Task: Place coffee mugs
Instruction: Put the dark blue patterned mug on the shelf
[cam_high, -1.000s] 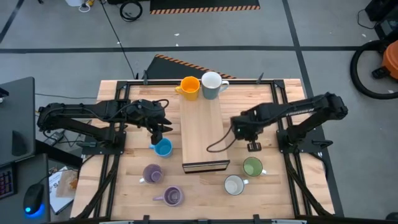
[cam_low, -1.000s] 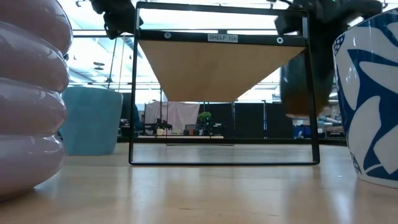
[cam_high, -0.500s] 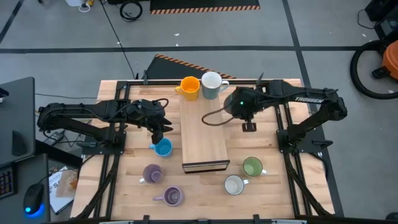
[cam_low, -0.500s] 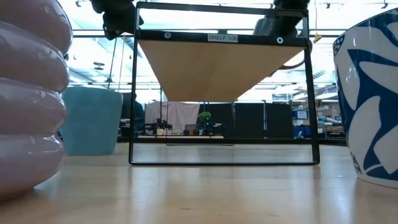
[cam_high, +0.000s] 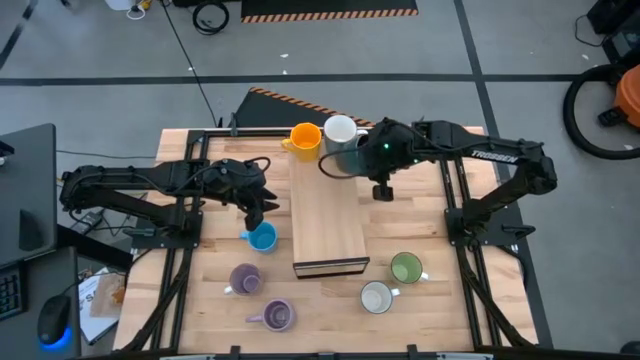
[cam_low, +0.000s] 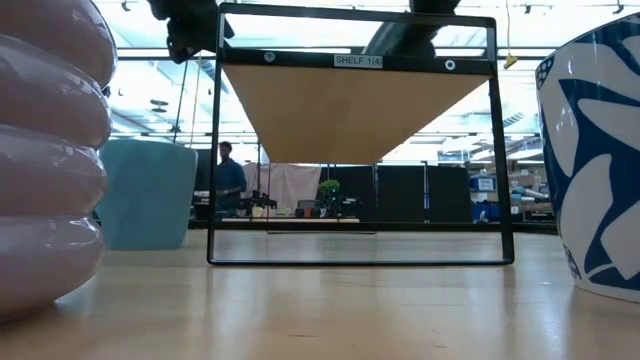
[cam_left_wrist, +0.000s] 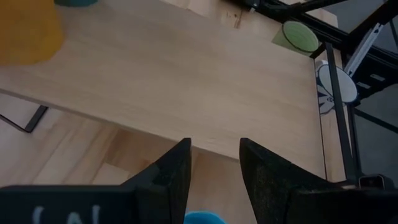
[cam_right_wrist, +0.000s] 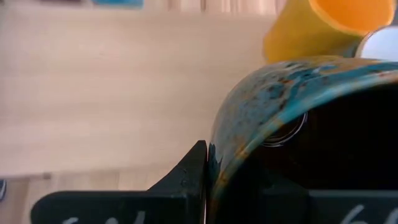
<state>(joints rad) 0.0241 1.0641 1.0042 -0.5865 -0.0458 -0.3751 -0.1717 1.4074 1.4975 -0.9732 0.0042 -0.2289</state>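
1. Two mugs stand at the far end of the wooden board (cam_high: 327, 215): the orange mug (cam_high: 304, 141) and the grey-white mug (cam_high: 339, 135). I judge these as placed.
2. My right gripper (cam_high: 352, 160) pinches the dark mug (cam_right_wrist: 311, 130) by its rim, one finger outside and one inside. It hangs over the board, just beside the grey-white mug.
3. Five mugs wait on the worktop (cam_high: 210, 300): the light blue mug (cam_high: 262, 237), two purple mugs (cam_high: 246, 279), the green mug (cam_high: 406, 268) and the white mug (cam_high: 377, 297).
4. My left gripper (cam_high: 255, 208) has its fingers spread and holds nothing. The light blue mug stands directly under it.
5. My right arm stretches across toward the board; my left arm reaches sideways.
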